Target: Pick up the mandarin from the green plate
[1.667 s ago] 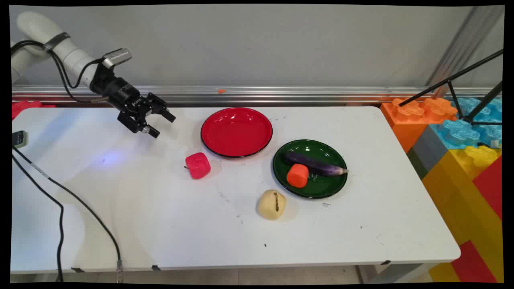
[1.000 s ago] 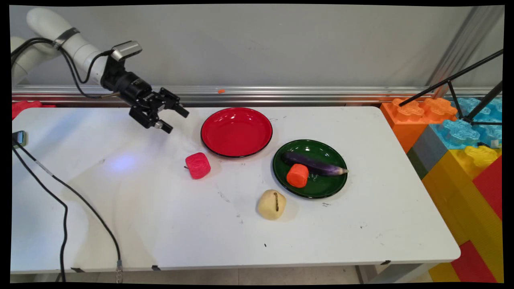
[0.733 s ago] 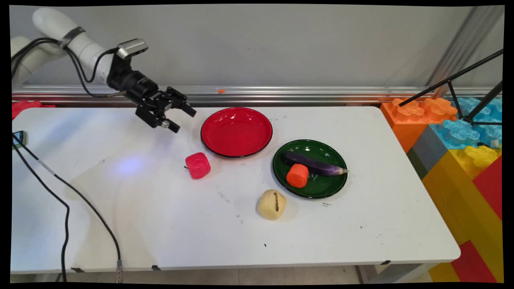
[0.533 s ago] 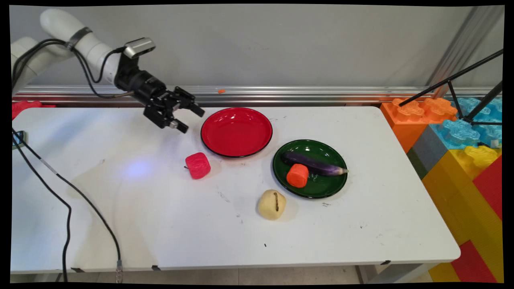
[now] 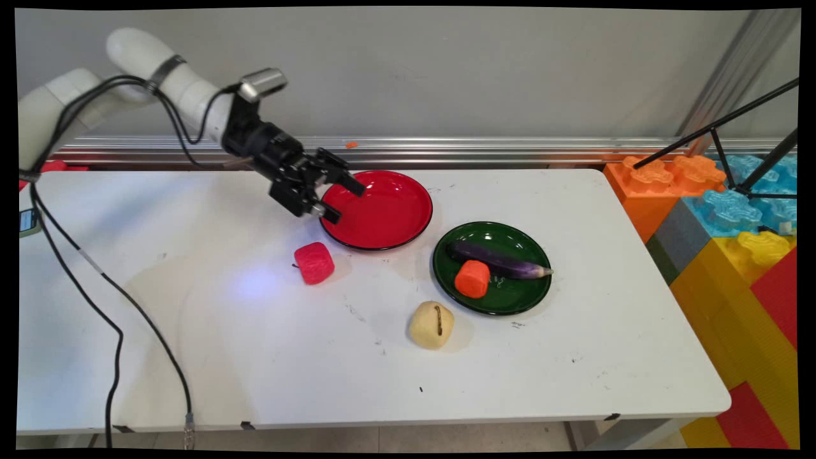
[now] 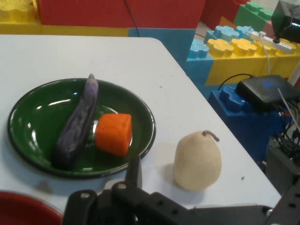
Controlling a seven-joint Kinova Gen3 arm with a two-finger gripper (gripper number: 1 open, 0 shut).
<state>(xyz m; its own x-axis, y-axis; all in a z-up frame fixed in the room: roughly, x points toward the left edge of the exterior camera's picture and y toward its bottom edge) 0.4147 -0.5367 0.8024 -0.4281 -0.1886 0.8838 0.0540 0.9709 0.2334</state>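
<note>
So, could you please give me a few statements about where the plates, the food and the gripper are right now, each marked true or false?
1. The eggplant lies on the green plate. True.
2. The orange carrot piece sits on the red plate. False: it is on the green plate, beside the eggplant.
3. The gripper is open and holds nothing. True.
4. The pale pear rests on the green plate. False: it stands on the table, near that plate.
5. The red apple is on the table, outside the red plate. True.
</note>
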